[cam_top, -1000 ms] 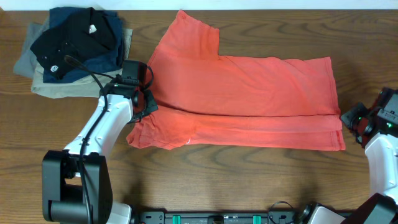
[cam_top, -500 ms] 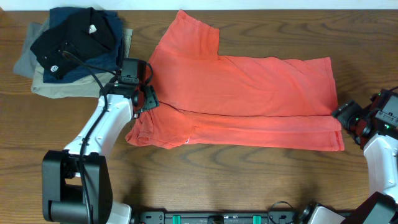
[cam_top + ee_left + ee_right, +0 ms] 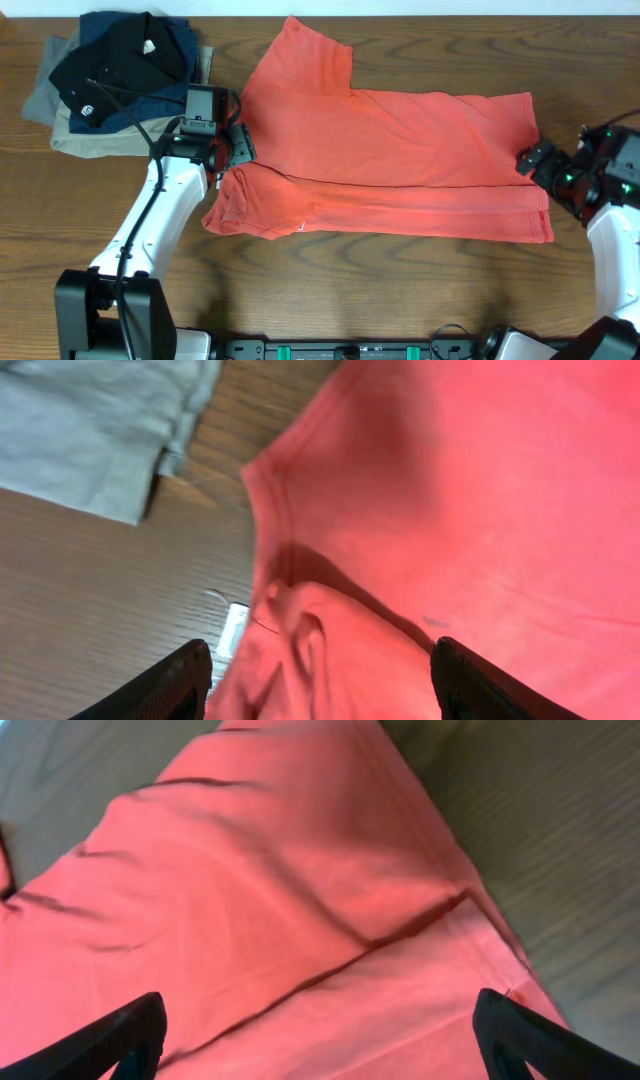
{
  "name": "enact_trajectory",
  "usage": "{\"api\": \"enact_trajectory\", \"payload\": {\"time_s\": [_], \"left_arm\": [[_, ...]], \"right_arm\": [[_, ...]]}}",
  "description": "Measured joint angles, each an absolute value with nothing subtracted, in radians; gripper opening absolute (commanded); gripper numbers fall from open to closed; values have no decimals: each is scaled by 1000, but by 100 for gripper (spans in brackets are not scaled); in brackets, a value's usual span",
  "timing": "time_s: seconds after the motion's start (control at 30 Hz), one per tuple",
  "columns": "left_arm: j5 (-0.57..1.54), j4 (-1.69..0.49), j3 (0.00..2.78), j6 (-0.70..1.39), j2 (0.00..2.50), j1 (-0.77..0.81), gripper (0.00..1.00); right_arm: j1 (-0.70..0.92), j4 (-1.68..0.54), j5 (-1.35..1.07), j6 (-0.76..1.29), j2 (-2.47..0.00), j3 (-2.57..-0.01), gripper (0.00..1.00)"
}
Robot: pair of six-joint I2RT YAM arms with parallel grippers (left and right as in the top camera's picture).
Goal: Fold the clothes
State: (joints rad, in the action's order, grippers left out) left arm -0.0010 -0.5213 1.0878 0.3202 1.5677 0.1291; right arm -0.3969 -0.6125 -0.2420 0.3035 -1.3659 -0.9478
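The clothes, a coral-red T-shirt [image 3: 400,140], lie flat across the table with the lower part folded up towards the upper half, leaving a long crease along the middle. My left gripper [image 3: 232,152] hovers open over the bunched sleeve at the shirt's left end. In the left wrist view the shirt [image 3: 450,480] fills the space between the spread fingers [image 3: 170,685], and the gripper [image 3: 325,690] holds nothing. My right gripper [image 3: 535,165] stands open over the right end. There the shirt [image 3: 280,890] and its crease lie below the gripper [image 3: 325,1045].
A stack of folded dark and khaki garments [image 3: 110,70] sits at the back left, close to the left arm; its grey edge [image 3: 90,430] shows in the left wrist view. Bare wooden table [image 3: 350,290] runs along the front.
Both grippers have gone from shut to open and let go of the shirt. The left one has drawn back slightly; the right one has moved left over the shirt's right end.
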Motion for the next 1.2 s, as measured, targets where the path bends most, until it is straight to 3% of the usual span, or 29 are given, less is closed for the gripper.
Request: {"api": "enact_trajectory", "payload": {"time_s": [0.1, 0.23, 0.33, 1.2], "left_arm": [[20, -566, 1089, 309, 1568, 130, 71], [30, -648, 1089, 305, 1568, 130, 71], [43, -686, 1089, 305, 1568, 130, 71], [72, -726, 1088, 294, 1568, 130, 72]], "right_arm": [[-364, -723, -160, 317, -1366, -1011, 88], [-363, -806, -72, 339, -1368, -1023, 67], [-366, -796, -43, 356, -1388, -1014, 61], [-382, -733, -7, 383, -1705, -999, 59]]}}
